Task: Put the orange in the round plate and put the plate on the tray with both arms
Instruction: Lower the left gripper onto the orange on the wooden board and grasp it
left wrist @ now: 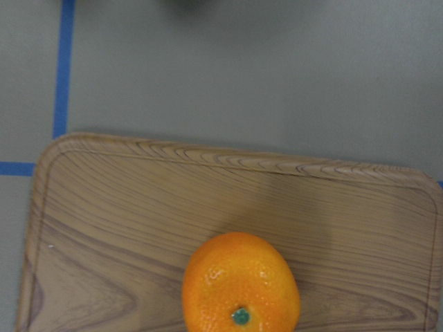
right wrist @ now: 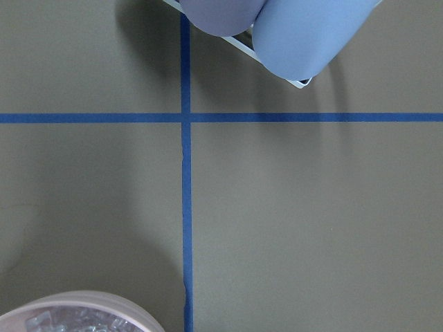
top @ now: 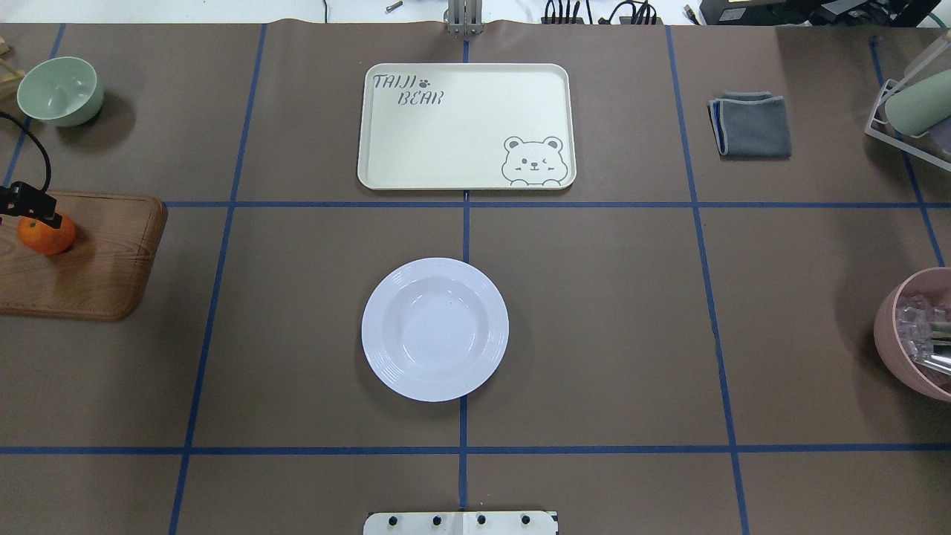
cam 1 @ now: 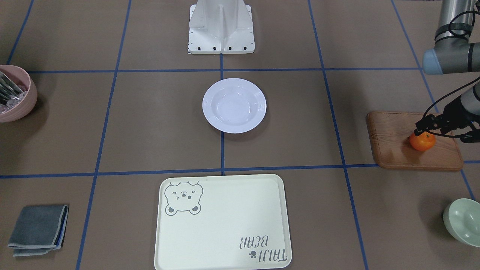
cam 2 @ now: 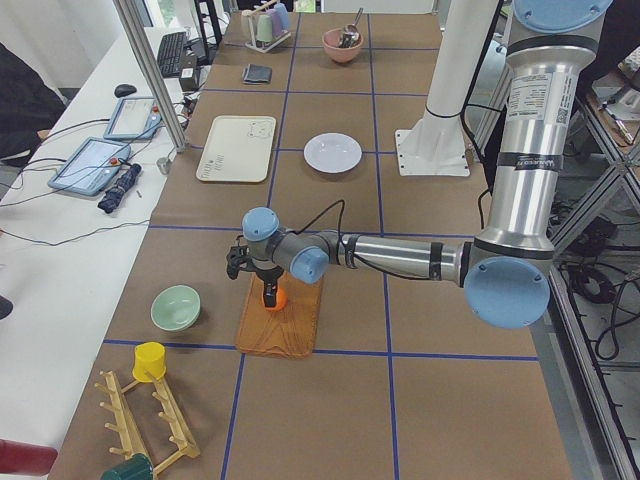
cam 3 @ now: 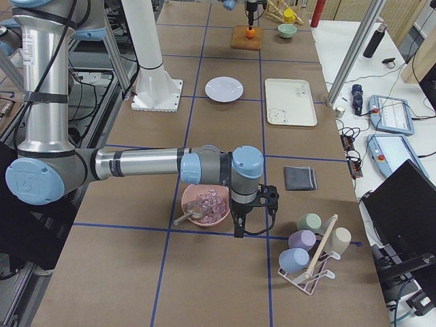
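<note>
The orange (cam 1: 422, 141) (top: 46, 234) rests on a brown wooden board (cam 1: 393, 150) at the table's end on my left. My left gripper (cam 1: 424, 132) (top: 41, 217) hangs right over its top, fingers open and low beside it. The left wrist view shows the orange (left wrist: 241, 283) stem up at the bottom edge, with no fingers in that view. The round plate (cam 1: 234, 105) (top: 435, 329) stands bare at the table's middle. Beyond it lies the tray (cam 1: 223, 221) (top: 475, 126), nothing on it. My right gripper (cam 3: 253, 223) hovers beside a pink bowl; I cannot tell its state.
A pale green bowl (top: 59, 91) sits beyond the board. The pink bowl (top: 914, 334) with clear pieces stands at the right end, near a rack of mugs (cam 3: 310, 252). A folded grey cloth (top: 752, 124) lies right of the tray. The robot's white base (cam 1: 221, 26) is on the near side of the plate.
</note>
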You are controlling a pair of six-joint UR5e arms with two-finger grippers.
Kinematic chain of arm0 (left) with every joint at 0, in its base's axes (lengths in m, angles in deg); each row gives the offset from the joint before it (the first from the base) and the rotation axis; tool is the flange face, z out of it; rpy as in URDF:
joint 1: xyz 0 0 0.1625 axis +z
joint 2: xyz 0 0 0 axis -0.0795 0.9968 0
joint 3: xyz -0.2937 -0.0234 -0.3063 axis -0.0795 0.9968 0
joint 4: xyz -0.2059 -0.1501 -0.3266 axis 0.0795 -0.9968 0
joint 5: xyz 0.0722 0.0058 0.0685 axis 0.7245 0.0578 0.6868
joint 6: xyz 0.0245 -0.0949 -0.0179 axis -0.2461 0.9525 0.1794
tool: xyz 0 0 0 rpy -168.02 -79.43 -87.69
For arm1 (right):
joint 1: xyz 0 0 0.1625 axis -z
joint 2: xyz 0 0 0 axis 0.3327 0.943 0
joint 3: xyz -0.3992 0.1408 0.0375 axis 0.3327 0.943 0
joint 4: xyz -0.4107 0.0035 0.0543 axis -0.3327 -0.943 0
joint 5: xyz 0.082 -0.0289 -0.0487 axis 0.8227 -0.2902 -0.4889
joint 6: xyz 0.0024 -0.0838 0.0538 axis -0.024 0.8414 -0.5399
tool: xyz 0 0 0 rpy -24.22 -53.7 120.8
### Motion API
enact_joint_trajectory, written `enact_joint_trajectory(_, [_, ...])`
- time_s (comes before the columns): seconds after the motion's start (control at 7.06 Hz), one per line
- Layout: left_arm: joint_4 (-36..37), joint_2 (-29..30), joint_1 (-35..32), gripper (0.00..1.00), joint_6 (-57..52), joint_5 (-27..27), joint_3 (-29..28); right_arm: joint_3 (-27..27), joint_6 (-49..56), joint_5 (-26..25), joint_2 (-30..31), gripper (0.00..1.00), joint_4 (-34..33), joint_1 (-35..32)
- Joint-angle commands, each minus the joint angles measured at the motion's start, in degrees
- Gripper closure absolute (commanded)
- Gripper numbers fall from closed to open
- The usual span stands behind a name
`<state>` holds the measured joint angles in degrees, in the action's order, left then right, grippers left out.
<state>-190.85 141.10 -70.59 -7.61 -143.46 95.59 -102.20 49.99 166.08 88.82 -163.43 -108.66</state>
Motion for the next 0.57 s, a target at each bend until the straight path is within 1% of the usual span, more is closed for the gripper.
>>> enact_joint_trajectory(0.0, [-0.41, 0.38, 0.99, 0.02, -0.26, 1.73, -2.26, 0.08, 0.00, -0.06, -0.09, 0.00, 0.00, 0.37])
enact_joint_trajectory(0.28, [-0.50, 2.39, 2.30, 0.02, -0.18, 1.73, -5.34, -0.09, 0.00, -0.06, -0.09, 0.00, 0.09, 0.46])
enact_joint_trajectory(0.42, [-0.50, 2.40, 2.83, 0.02, -0.18, 1.73, -5.61, -0.01, 0.00, -0.23, -0.27, 0.00, 0.09, 0.46])
